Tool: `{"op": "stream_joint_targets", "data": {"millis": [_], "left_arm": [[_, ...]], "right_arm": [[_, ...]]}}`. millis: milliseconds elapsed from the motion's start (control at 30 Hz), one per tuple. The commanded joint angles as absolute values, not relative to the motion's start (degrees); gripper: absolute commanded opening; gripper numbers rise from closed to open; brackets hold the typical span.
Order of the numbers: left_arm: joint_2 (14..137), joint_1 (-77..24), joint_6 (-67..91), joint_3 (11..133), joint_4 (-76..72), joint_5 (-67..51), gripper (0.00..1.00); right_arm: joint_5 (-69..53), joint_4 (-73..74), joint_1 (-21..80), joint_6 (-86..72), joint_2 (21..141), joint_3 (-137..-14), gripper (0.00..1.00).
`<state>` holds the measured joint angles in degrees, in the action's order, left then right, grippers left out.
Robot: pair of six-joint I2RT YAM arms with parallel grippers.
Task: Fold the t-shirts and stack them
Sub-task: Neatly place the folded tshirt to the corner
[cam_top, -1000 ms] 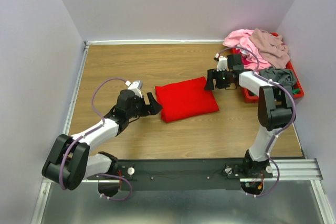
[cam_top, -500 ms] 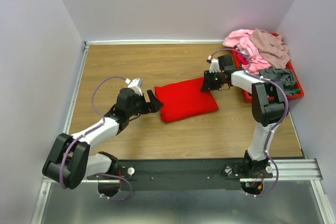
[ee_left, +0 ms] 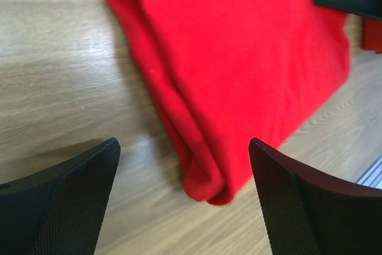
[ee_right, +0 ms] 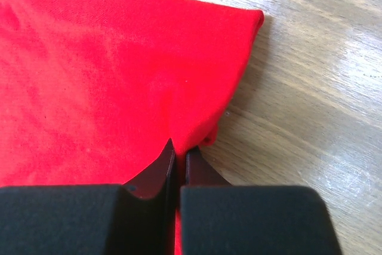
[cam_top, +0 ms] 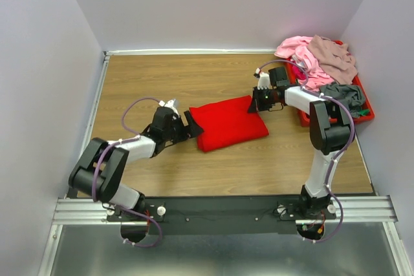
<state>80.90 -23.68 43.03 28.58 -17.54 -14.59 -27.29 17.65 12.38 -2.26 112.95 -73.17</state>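
One folded bright red fabric t-shirt (cam_top: 229, 123) lies mid wooden tabletop (cam_top: 162, 82). The right gripper (ee_right: 178, 154) has its jaws pinched on the shirt's far right corner. The left gripper (cam_top: 193, 127) has its jaws wide apart at the shirt's left edge. A heap of pink, mauve-beige and grey fabric shirts (cam_top: 317, 56) fills the rigid red plastic tray (cam_top: 366, 105) at the far right corner.

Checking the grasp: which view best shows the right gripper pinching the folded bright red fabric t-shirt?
Right wrist: the right gripper is shut on the bright red fabric t-shirt near a corner. Top external shows the whole shirt, the pinch tiny. Left wrist shows mainly its opposite end, by the open left gripper.
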Motion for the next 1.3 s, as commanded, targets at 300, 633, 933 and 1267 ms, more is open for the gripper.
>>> {"op": "stream_joint_targets", "data": {"millis": [300, 633, 933, 1267], "left_arm": [[100.1, -28.6, 57.5, 37.5, -16.5, -18.9, 0.73], [102.6, -28.8, 50.2, 40.3, -12.8, -12.6, 0.00], [99.0, -13.6, 28.8, 51.0, 2.3, -10.6, 0.00], [117.5, 5.6, 5.3, 79.9, 19.2, -7.0, 0.00]], "right_arm": [[-28.7, 18.8, 12.4, -0.8, 113.8, -73.7, 0.03], [-28.5, 19.0, 12.3, -0.5, 112.7, -73.7, 0.06], [-21.7, 20.7, 12.0, 9.2, 106.1, -73.3, 0.87], [-32.3, 21.4, 9.9, 13.5, 95.3, -68.6, 0.93]]}}
